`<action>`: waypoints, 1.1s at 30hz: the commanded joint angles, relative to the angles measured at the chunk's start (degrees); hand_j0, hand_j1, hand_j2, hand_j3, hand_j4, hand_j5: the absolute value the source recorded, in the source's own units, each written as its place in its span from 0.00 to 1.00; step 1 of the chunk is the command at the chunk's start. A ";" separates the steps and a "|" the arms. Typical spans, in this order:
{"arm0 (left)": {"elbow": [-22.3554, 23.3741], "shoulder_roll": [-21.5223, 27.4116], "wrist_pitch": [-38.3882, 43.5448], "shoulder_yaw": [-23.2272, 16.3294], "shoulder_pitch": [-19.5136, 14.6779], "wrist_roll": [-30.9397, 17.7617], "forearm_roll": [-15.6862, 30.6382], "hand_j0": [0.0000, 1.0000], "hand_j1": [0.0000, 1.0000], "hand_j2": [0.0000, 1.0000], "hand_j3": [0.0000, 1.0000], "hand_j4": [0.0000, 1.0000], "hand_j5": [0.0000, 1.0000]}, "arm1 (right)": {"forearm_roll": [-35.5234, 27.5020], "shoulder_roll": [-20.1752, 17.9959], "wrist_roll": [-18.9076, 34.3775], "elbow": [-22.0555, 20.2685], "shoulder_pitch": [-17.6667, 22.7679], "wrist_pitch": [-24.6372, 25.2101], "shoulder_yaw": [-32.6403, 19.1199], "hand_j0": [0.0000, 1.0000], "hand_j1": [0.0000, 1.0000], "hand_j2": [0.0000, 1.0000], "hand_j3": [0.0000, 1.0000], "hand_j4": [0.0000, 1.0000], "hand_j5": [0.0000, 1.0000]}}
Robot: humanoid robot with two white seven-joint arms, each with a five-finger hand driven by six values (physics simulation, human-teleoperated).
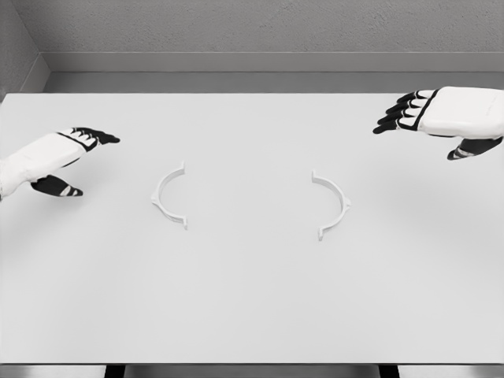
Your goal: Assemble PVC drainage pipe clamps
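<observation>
Two white half-ring pipe clamp pieces lie flat on the white table [252, 299], their open sides facing each other. The left clamp half [163, 197] curves like a "(" and the right clamp half [339, 205] like a ")". My left hand [75, 157] hovers at the left edge, well left of the left half, fingers extended and thumb spread, holding nothing. My right hand [425, 126] hovers at the upper right, above and right of the right half, fingers stretched out, thumb apart, holding nothing.
A grey wall and floor strip run behind the table's far edge [252, 94]. The table's near edge [252, 364] lies at the bottom, with dark legs below it.
</observation>
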 commanded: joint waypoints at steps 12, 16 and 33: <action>-0.28 -10.92 0.13 -0.06 -1.49 0.01 -13.59 1.00 1.00 1.00 1.00 1.00 1.00 | -5.76 4.22 -0.03 -1.21 1.23 1.49 5.61 1.00 1.00 1.00 1.00 1.00 1.00; -1.95 -12.77 0.13 0.21 -1.93 0.19 -13.68 1.00 1.00 1.00 1.00 1.00 1.00 | -1.46 5.01 -1.35 -2.00 1.67 2.46 5.70 1.00 1.00 1.00 1.00 1.00 1.00; -3.89 -14.17 0.13 -0.58 -1.32 0.01 -14.21 1.00 1.00 1.00 1.00 1.00 1.00 | 0.83 5.45 -26.15 -1.57 8.96 12.21 12.20 1.00 1.00 1.00 1.00 1.00 1.00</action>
